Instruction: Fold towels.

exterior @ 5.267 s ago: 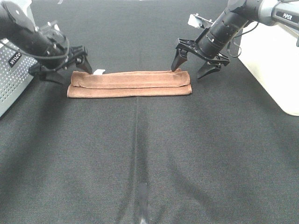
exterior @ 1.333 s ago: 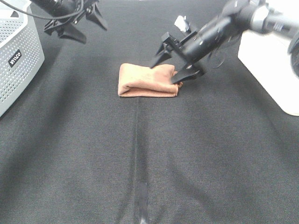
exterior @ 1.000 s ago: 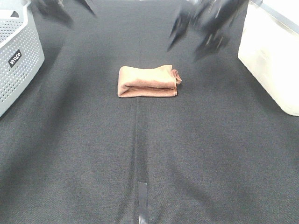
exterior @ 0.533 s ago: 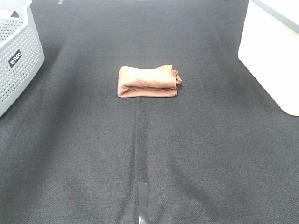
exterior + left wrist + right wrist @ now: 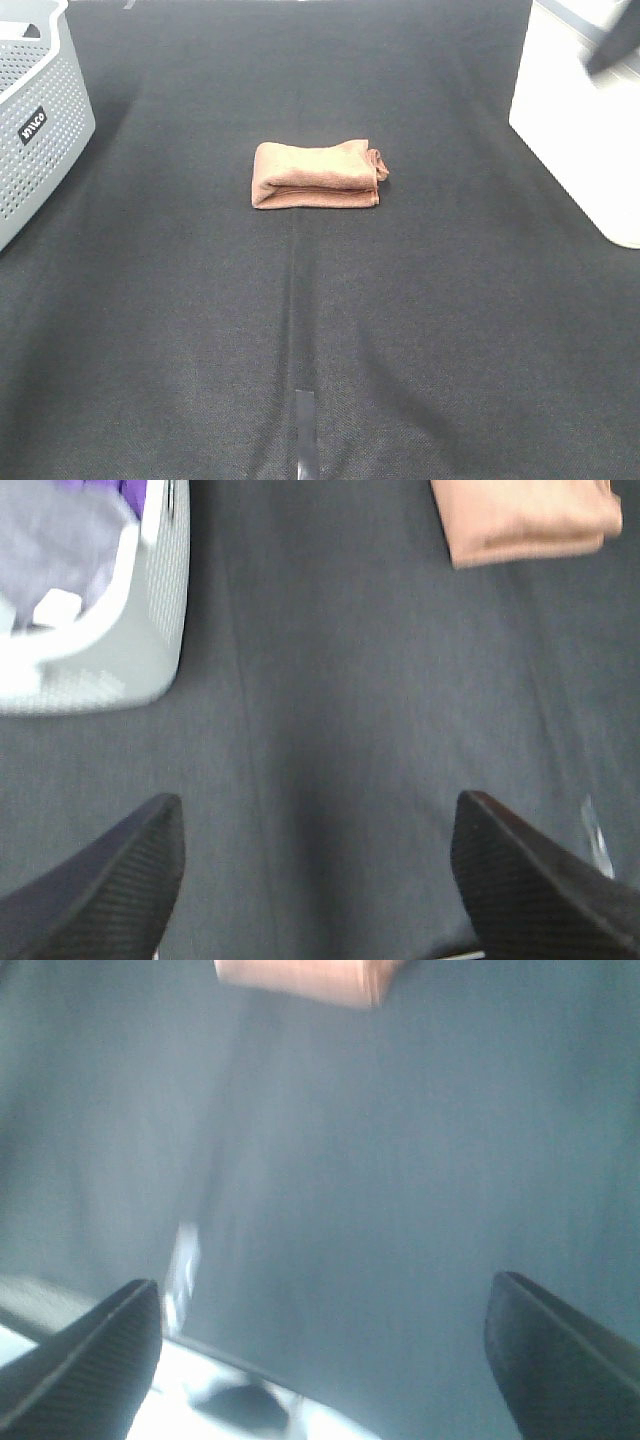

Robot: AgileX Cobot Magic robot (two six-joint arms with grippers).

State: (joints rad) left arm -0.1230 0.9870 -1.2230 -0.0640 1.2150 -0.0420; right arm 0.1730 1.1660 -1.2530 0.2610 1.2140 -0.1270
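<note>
The brown towel point(image 5: 317, 176) lies folded into a small thick rectangle on the black table, slightly behind the middle, with a loose corner sticking out at its right end. No gripper touches it. In the left wrist view the left gripper point(image 5: 315, 880) is open and empty, high above the cloth, with the towel point(image 5: 525, 515) far ahead of it. In the right wrist view the right gripper point(image 5: 320, 1360) is open and empty, and the towel point(image 5: 300, 980) is far off at the frame's edge. In the exterior view only a dark blur of an arm point(image 5: 612, 40) shows at the top right.
A grey perforated basket point(image 5: 40, 110) stands at the left edge; the left wrist view shows it point(image 5: 100, 610) holding light and purple cloth. A white box point(image 5: 580, 130) stands at the right. A strip of tape point(image 5: 304, 430) lies near the front edge.
The towel went from a long strip to a short folded bundle. Both grippers let go and pulled up and away, out of the exterior view. The towel has stayed still since.
</note>
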